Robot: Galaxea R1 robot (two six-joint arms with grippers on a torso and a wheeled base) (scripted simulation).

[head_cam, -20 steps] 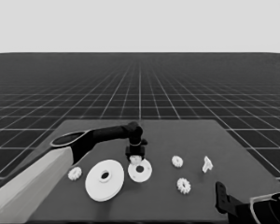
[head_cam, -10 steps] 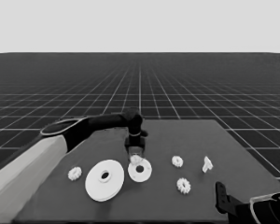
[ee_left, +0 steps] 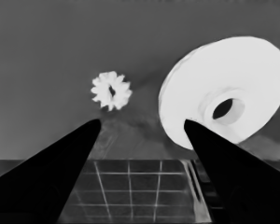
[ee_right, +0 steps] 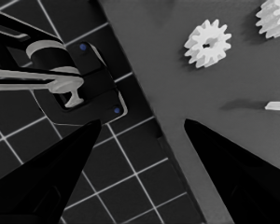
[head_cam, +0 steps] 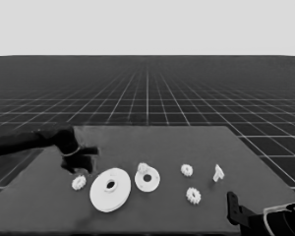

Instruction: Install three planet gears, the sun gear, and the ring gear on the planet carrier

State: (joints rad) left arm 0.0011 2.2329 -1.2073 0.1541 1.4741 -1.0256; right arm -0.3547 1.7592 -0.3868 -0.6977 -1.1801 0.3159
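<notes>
The left claw (head_cam: 81, 164), fingers spread and empty, is positioned above a planet gear (head_cam: 78, 183) at the larger round part's (head_cam: 109, 189) nine o'clock; descent and closure are required next.

Matt white larger round part (head_cam: 109, 189) on dull dark table (head_cam: 187, 142).

White gear parts spread across a dark table.

The larger round part (head_cam: 109, 189), a flat disc with a small centre hole, lies left of centre. Just beside it on the right is the smaller round part (head_cam: 147, 178), with one small toothed gear (head_cam: 143, 167) resting on its far rim. Three more gears lie loose: one (head_cam: 78, 183) left of the larger disc, two (head_cam: 187, 170) (head_cam: 193, 195) to the right.
</notes>
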